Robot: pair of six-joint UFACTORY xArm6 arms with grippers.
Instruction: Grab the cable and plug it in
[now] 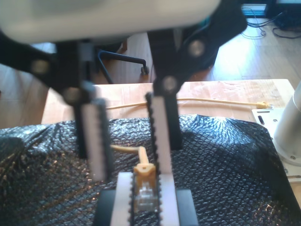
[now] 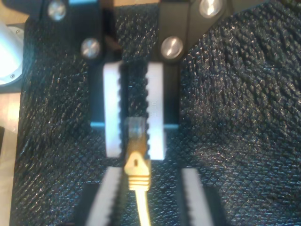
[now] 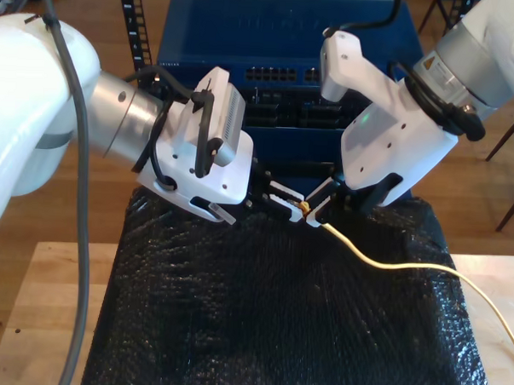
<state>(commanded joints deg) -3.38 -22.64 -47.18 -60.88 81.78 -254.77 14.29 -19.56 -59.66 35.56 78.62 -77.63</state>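
My first claw (image 1: 130, 170) tight, my second claw (image 2: 135, 149) agape.

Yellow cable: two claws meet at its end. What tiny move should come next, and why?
Probably close my second gripper on the yellow boot of the cable. My first gripper pinches the clear plug by its tip, which must be free for plugging in, and my second gripper's jaws stand open either side of the boot.

Black bubble-wrap sheet (image 3: 268, 321) over wooden table (image 3: 47, 303), blue network switch (image 3: 272, 48) behind
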